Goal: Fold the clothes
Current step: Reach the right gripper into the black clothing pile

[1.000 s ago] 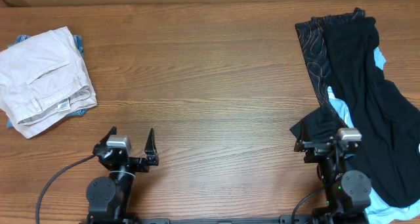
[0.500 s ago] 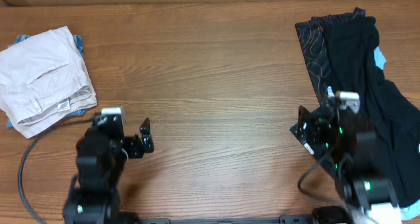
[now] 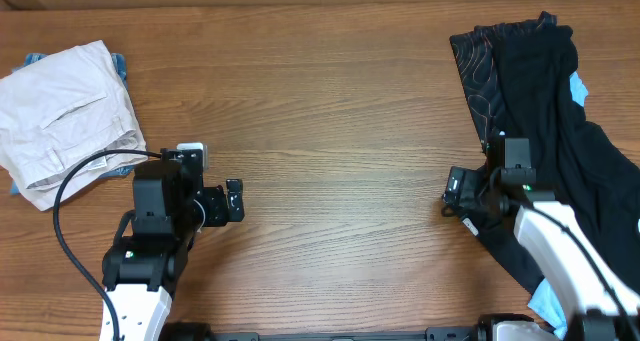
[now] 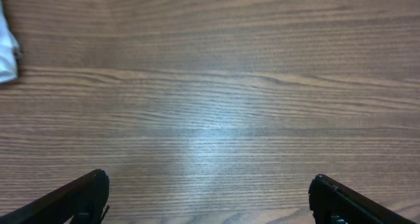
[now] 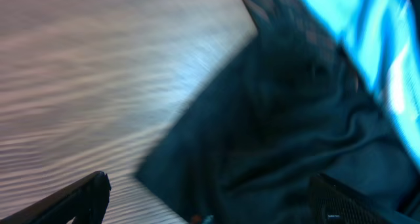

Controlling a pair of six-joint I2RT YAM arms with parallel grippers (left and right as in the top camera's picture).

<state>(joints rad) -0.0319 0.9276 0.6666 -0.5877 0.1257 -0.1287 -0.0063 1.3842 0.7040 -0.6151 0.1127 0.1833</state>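
Observation:
The black jersey [image 3: 477,73] with thin orange contour lines lies crumpled at the far right, mostly buried under a plain black garment [image 3: 560,151]. My right gripper [image 3: 456,193] is open at the near-left edge of that pile. In the blurred right wrist view its fingers [image 5: 210,184] straddle the edge of dark cloth [image 5: 275,132], with light blue cloth [image 5: 367,33] beyond; I cannot tell which garment it is. My left gripper [image 3: 232,201] is open and empty over bare wood, also seen in the left wrist view [image 4: 209,188].
Folded off-white trousers [image 3: 65,121] lie at the far left on a bit of blue cloth; their corner shows in the left wrist view [image 4: 5,50]. Light blue cloth [image 3: 578,89] peeks from the black pile. The wooden table [image 3: 330,131] lies between the arms.
The right arm has lowered toward the table. The right gripper is still at the pile's near-left edge. The left gripper is still over bare wood.

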